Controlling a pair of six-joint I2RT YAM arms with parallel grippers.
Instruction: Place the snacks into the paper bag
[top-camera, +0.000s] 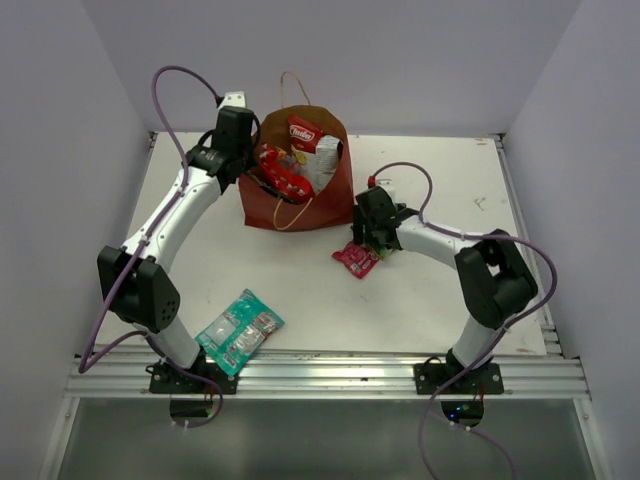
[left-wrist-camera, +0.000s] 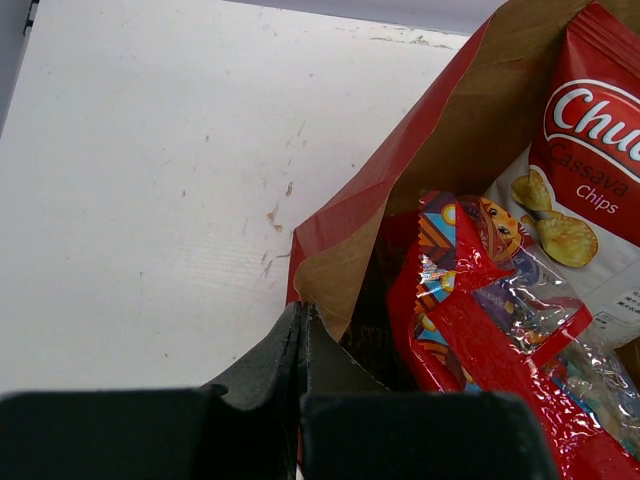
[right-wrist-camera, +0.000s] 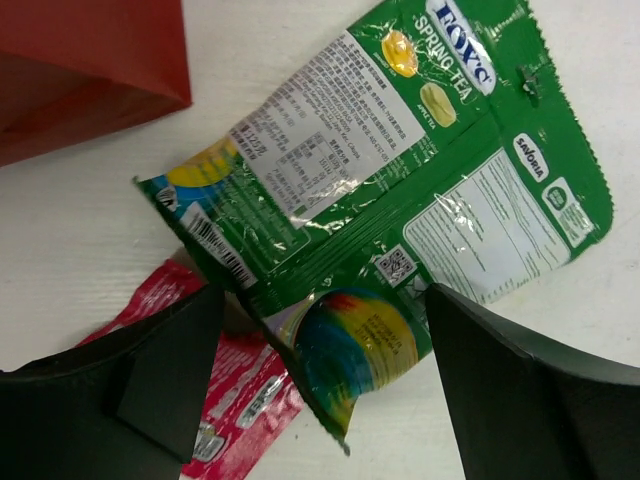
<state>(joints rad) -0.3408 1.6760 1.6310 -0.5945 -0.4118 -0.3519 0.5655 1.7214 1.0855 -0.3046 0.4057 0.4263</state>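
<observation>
- My left hand was shut, pinching the rim of the upright reddish-brown paper carrier bag at the back of the white counter.
- Inside it sat a white crinkly chip packet and a red foil candy packet.
- My right hand stood wide open and empty over a flat green-and-white packet, which overlapped a small pink packet just right of the bag.
- A flat teal packet lay near the left arm's base.

The reddish-brown paper bag stands open at 12 o'clock holding the white chip bag and red candy bag, while the green-white packet overlaps the small pink packet at its 4 o'clock and the teal packet lies flat at 7 o'clock.
</observation>
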